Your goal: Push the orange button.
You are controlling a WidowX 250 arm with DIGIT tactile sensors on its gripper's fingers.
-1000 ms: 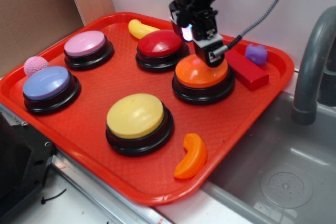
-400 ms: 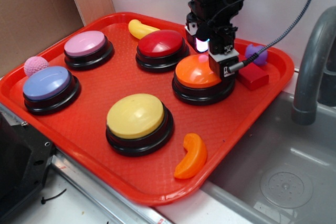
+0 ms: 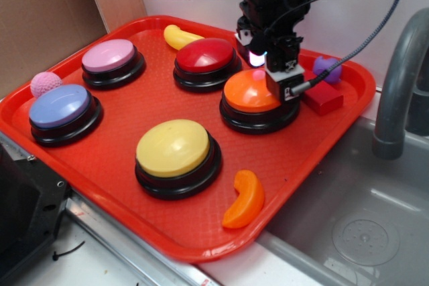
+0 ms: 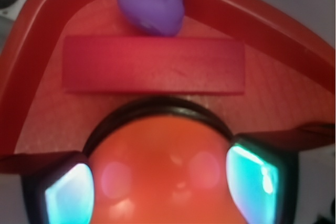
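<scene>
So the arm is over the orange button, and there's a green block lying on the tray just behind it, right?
Not quite: the block behind the orange button is red, not green, as the wrist view shows plainly. The rest holds: the arm is over that button, and the block lies on the tray just behind it.

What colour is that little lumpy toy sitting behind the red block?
Purple. The toy shows best in the wrist view, just beyond the red block.
</scene>
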